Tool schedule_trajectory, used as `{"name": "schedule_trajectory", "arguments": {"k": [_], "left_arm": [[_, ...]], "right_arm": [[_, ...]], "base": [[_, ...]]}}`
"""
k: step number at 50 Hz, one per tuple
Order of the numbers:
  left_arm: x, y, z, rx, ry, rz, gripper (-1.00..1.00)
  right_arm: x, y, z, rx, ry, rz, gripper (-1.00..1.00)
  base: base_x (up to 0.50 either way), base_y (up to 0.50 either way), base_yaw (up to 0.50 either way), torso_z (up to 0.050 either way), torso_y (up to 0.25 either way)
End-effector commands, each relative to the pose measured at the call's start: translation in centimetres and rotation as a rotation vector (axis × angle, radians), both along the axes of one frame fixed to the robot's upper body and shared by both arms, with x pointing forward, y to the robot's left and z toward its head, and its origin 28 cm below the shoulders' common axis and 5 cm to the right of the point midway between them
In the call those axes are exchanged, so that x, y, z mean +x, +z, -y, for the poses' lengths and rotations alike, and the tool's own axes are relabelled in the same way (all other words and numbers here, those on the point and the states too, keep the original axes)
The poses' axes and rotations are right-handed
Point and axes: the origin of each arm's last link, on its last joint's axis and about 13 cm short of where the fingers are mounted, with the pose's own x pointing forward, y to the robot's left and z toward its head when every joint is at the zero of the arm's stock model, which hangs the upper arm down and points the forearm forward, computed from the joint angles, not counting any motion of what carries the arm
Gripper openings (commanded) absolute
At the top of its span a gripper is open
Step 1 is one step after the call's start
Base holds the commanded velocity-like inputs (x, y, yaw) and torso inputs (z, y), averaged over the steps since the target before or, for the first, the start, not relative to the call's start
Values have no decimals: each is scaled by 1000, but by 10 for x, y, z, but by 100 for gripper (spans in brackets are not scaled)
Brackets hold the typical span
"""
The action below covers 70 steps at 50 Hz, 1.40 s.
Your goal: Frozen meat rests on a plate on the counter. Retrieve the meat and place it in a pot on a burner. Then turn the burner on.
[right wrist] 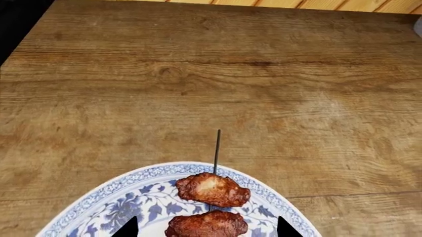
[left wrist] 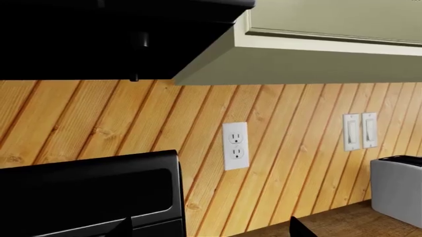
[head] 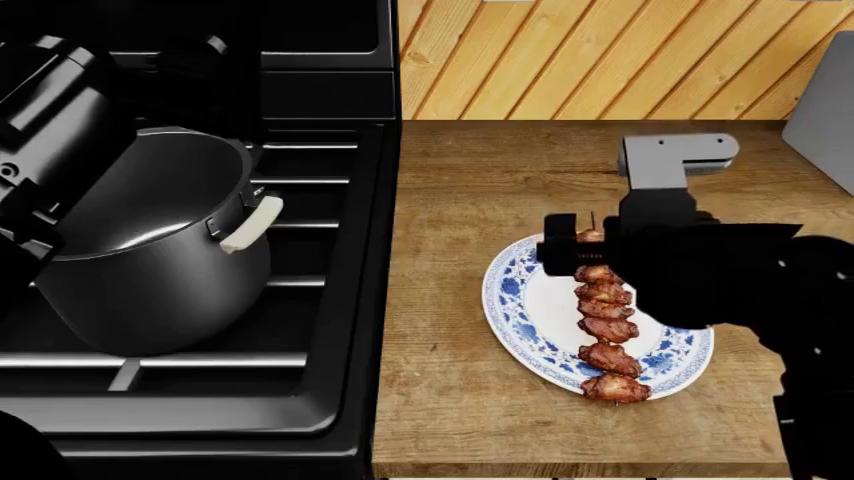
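- The meat (head: 605,322) lies along the middle of the plate (head: 513,300), which sits on the counter (head: 467,190) just beside the stove (head: 320,300). The pot (head: 147,250) waits on a burner, well apart from the plate.
- Your right gripper (right wrist: 205,228) hangs over the far end of the skewer. In the right wrist view its two tips stand spread on either side of a chunk, with nothing between them pinched yet.
- The left gripper is not clearly shown; its wrist camera looks at the wall and an outlet (left wrist: 235,146), so you cannot tell its state.
- Expect the skewer to be light and stiff, since frozen chunks should not sag. The thin stick (right wrist: 216,148) is probably too slim and slippery to hold.
- Close across a chunk instead, squarely from both sides; nearer the middle chunk, it would probably tip less.
- The chunks look rounded and may slide, so squeeze firmly. Lift straight up so the plate is not dragged.
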Motion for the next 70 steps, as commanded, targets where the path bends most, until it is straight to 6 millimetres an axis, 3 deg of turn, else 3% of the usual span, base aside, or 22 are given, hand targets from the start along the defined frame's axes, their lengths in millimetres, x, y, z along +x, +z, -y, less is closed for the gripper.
{"name": "schedule_trajectory", "arguments": {"k": [1, 47, 48, 70], "left_arm": [[0, 0, -1, -5, 3, 1, 100], [4, -1, -3, -13, 7, -2, 100], [4, -1, -3, -13, 6, -2, 100], [2, 0, -2, -10, 6, 1, 100]], "right_arm": [[0, -7, 1, 1, -6, -32, 100], [1, -21, -1, 5, 6, -104, 100], [1, -21, -1, 4, 8, -104, -100], [-2, -12, 2, -15, 10, -51, -100]], "base": [[0, 0, 0, 0, 0], [0, 0, 0, 0, 0], [0, 0, 0, 0, 0], [0, 0, 0, 0, 0]]}}
